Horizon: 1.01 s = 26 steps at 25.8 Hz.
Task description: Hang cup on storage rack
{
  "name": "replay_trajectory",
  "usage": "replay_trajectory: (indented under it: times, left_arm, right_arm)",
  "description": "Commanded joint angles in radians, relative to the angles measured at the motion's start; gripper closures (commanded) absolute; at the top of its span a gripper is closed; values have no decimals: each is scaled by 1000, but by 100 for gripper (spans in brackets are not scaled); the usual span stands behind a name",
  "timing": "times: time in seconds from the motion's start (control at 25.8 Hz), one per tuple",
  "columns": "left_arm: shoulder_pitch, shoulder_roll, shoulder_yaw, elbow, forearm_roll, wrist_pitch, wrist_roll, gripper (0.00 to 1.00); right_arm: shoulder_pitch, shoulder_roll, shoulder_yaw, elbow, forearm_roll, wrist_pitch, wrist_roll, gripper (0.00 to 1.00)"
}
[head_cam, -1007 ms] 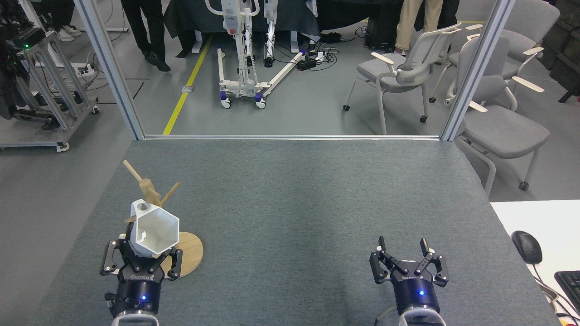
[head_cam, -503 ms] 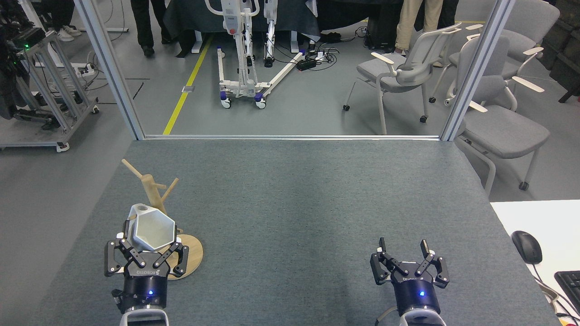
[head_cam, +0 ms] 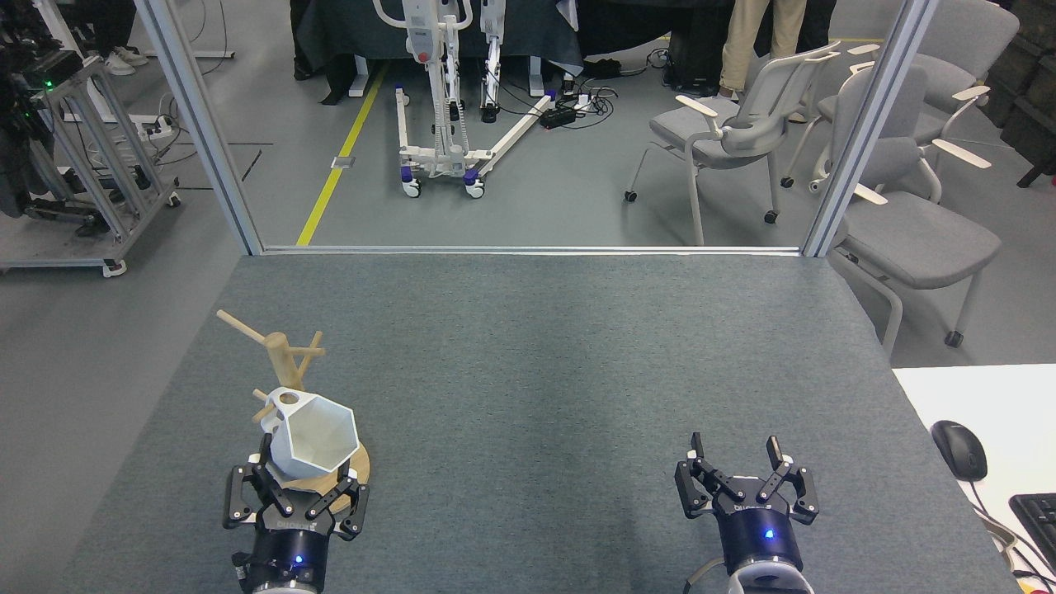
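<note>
lower left of the frame: the robot's left hand (head_cam: 294, 495) opens around a matte white, faceted cup (head_cam: 312, 433) with a hexagonal rim low on its body, mouth tilted toward the camera and right. the cup's angular loop handle (head_cam: 285, 400) sits at its upper left, at the lower pegs of the light wooden storage rack (head_cam: 283, 355), an upright post with thin slanted pegs; whether the handle touches a peg cannot be told. the rack's round disc base (head_cam: 360, 466) shows only as a sliver behind the cup and hand.

lower right: the right hand (head_cam: 747, 487) rests low over the grey felt counter (head_cam: 544, 371), fingers spread and holding nothing.

the step in hand appears to be releasing the cup at the rack's lower pegs. doing it well likely means letting go only once a peg carries the weight; a sideways nudge could tip the rack.

room is ample to the right and toward the top of the counter. the rack stands near the counter's left edge, so clearance there is tighter. grey chairs (head_cam: 742, 132) and a black mouse (head_cam: 959, 448) lie well apart.
</note>
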Motion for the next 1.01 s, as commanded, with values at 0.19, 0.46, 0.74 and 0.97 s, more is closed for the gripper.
replay_trajectory:
  times: [0.19,0.46,0.74,0.97]
  left_arm:
    - [41,-61,0,9,2,-169,-3,0]
    - [41,-151,2,66,8,-365,-14,0]
    - [63,-254,2,46,10,-612,-14,0]
    - [33,-386,9,-76,10,-666,-6,0]
  right_arm:
    - [-14,-2,0,0,-1,-2,-1,1]
    - [-14,-2,-2,0,1,-2,-1,1]
    - [-16,-2,-5,-3,1,-2,-1,1]
    - [-17,-2,-9,-3,-1,0,-1,1]
